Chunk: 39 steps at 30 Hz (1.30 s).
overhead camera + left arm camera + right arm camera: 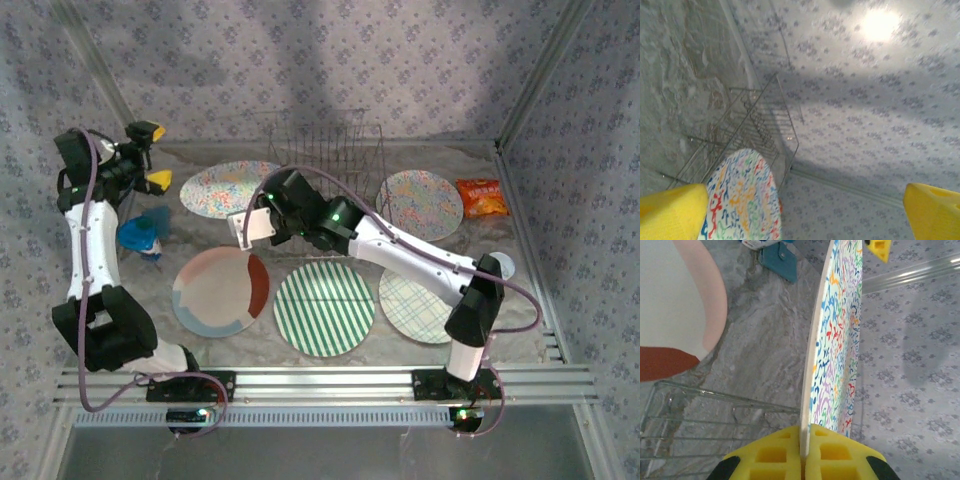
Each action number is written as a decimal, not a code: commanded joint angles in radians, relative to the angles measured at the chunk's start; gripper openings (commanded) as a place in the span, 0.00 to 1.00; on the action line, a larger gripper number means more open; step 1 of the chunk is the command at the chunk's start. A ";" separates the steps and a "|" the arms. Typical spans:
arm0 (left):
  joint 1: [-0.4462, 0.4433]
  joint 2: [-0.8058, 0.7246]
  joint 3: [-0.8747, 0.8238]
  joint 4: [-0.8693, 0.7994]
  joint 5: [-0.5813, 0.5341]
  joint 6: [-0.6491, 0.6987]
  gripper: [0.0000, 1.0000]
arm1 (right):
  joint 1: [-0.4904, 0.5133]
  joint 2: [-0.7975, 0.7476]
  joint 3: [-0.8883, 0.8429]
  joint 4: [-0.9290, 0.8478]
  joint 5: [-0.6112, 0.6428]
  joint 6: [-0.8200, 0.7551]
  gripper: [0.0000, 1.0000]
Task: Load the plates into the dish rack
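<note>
The right pincer (805, 442) is clamped on the rim of a flowery plate (837, 340). The plate is tipped up on its edge, not lying flat. Its painted side is turned toward the papered wall (910, 390), and its plain back is turned toward the table (755, 340). It stretches away from the pincer toward the left arm (85, 240). It sits just beside the dish rack (325, 150), at the rack's front left.

The left pincer (155, 155) is up high on the left. Its yellow fingers (670, 212) are wide apart with nothing between them.

Four more plates lie flat. A second flowery plate (420, 203) is right of the rack. Nearer the arms are a cream, red and blue plate (222, 290), a green striped plate (324, 308) and a checked plate (418, 305).
</note>
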State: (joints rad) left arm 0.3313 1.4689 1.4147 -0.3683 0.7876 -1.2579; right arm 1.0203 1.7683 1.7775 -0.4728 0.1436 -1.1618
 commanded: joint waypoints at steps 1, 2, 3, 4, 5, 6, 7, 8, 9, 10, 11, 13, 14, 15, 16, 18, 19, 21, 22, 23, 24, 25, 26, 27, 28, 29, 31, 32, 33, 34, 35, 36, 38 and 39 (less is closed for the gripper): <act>-0.025 0.022 -0.009 -0.035 0.027 0.021 0.99 | 0.002 -0.074 -0.025 0.135 0.089 -0.090 0.00; -0.033 0.028 -0.014 -0.045 0.025 0.033 0.99 | 0.002 -0.077 -0.029 0.134 0.098 -0.090 0.00; -0.037 0.031 -0.015 -0.059 0.022 0.042 0.99 | 0.002 -0.079 -0.035 0.137 0.109 -0.092 0.00; -0.043 0.034 -0.019 -0.070 0.019 0.054 0.99 | 0.001 -0.079 -0.038 0.142 0.119 -0.093 0.00; -0.048 0.036 -0.023 -0.070 0.016 0.058 0.99 | 0.001 -0.083 -0.044 0.145 0.127 -0.096 0.00; -0.053 0.039 -0.024 -0.072 0.015 0.062 0.99 | 0.000 -0.085 -0.046 0.145 0.130 -0.097 0.00; -0.061 0.044 -0.024 -0.072 0.015 0.064 0.99 | 0.000 -0.088 -0.047 0.145 0.133 -0.093 0.00; -0.073 0.050 -0.022 -0.072 0.014 0.064 0.99 | 0.000 -0.092 -0.050 0.148 0.133 -0.091 0.00; -0.086 0.056 -0.020 -0.070 0.014 0.064 0.99 | 0.000 -0.094 -0.054 0.151 0.134 -0.089 0.00; -0.102 0.065 -0.014 -0.066 0.015 0.063 0.98 | 0.001 -0.097 -0.059 0.155 0.138 -0.089 0.00; -0.121 0.074 -0.007 -0.061 0.015 0.060 0.97 | 0.001 -0.099 -0.061 0.154 0.140 -0.089 0.00; -0.149 0.086 -0.001 -0.036 0.015 0.043 0.93 | 0.000 -0.104 -0.067 0.152 0.142 -0.085 0.00; -0.163 0.092 0.005 -0.026 0.013 0.037 0.89 | 0.000 -0.107 -0.070 0.153 0.142 -0.085 0.00; -0.175 0.099 0.014 -0.026 0.011 0.035 0.85 | -0.001 -0.111 -0.075 0.159 0.144 -0.085 0.00; -0.184 0.106 0.022 -0.027 0.011 0.035 0.82 | -0.001 -0.114 -0.076 0.159 0.146 -0.084 0.00; -0.197 0.114 0.031 -0.024 0.009 0.030 0.76 | -0.001 -0.119 -0.079 0.159 0.154 -0.084 0.00; -0.201 0.116 0.028 -0.022 0.007 0.028 0.73 | -0.002 -0.121 -0.079 0.158 0.156 -0.084 0.00; -0.203 0.114 0.022 -0.006 0.003 0.012 0.67 | -0.005 -0.124 -0.081 0.154 0.149 -0.081 0.00; -0.204 0.113 0.018 0.002 0.003 0.006 0.64 | -0.006 -0.125 -0.081 0.153 0.147 -0.077 0.00; -0.204 0.112 0.017 0.010 0.002 -0.001 0.61 | -0.006 -0.123 -0.081 0.151 0.147 -0.077 0.00; -0.204 0.109 0.015 0.015 -0.001 -0.006 0.58 | -0.006 -0.123 -0.082 0.153 0.146 -0.076 0.00; -0.204 0.108 0.016 0.017 -0.001 -0.008 0.55 | -0.007 -0.121 -0.082 0.152 0.146 -0.077 0.00; -0.203 0.106 0.018 0.018 -0.003 -0.011 0.51 | -0.008 -0.120 -0.082 0.150 0.145 -0.076 0.00; -0.203 0.106 0.019 0.019 -0.003 -0.013 0.46 | -0.008 -0.118 -0.084 0.151 0.144 -0.075 0.00; -0.205 0.104 0.020 0.020 -0.004 -0.014 0.42 | -0.009 -0.116 -0.084 0.150 0.141 -0.073 0.00; -0.205 0.103 0.021 0.022 -0.004 -0.015 0.38 | -0.010 -0.116 -0.084 0.150 0.139 -0.071 0.00; -0.206 0.102 0.021 0.023 -0.002 -0.018 0.29 | -0.014 -0.112 -0.082 0.149 0.136 -0.065 0.00; -0.205 0.102 0.020 0.025 -0.001 -0.019 0.23 | -0.016 -0.111 -0.082 0.153 0.136 -0.061 0.00; -0.204 0.100 0.019 0.028 -0.001 -0.019 0.20 | -0.019 -0.108 -0.083 0.152 0.135 -0.058 0.00; -0.205 0.099 0.019 0.029 -0.001 -0.019 0.19 | -0.020 -0.106 -0.081 0.152 0.134 -0.056 0.00; -0.205 0.099 0.017 0.031 0.002 -0.020 0.16 | -0.022 -0.104 -0.082 0.151 0.130 -0.055 0.00; -0.205 0.099 0.016 0.031 0.003 -0.020 0.14 | -0.023 -0.103 -0.081 0.150 0.128 -0.055 0.00; -0.205 0.098 0.016 0.036 0.006 -0.023 0.13 | -0.027 -0.098 -0.080 0.147 0.126 -0.054 0.00; -0.205 0.098 0.016 0.037 0.006 -0.024 0.14 | -0.029 -0.097 -0.080 0.145 0.129 -0.054 0.00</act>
State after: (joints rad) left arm 0.1287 1.5803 1.4082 -0.3347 0.7780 -1.2430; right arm 0.9928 1.6958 1.6821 -0.3656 0.2649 -1.1931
